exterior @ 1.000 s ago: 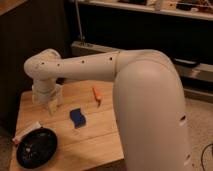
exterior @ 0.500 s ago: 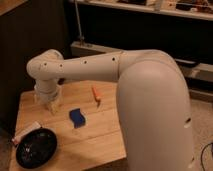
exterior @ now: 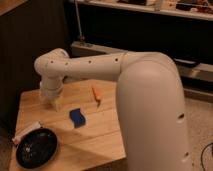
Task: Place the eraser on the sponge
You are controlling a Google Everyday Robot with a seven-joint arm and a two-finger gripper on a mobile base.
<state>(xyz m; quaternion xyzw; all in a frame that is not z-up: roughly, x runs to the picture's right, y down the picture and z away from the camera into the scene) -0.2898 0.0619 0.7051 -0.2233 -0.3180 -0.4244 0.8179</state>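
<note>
The eraser (exterior: 27,131), a small white block with a reddish end, lies on the wooden table (exterior: 100,135) by the upper left rim of the black plate. The sponge (exterior: 77,117), a dark-blue pad, rests flat near the table's middle. My gripper (exterior: 53,101) hangs from the white wrist and points down over the table's back left part. It is left of the sponge and above and behind the eraser, apart from both. It looks open, with nothing seen between its fingers.
A round black plate (exterior: 36,148) sits at the table's front left corner. An orange carrot-shaped piece (exterior: 96,93) lies behind and right of the sponge. My big white arm (exterior: 150,100) covers the table's right side. Dark shelving stands behind.
The wrist and gripper have drifted slightly to the right, toward the sponge. The eraser, sponge and plate have not moved.
</note>
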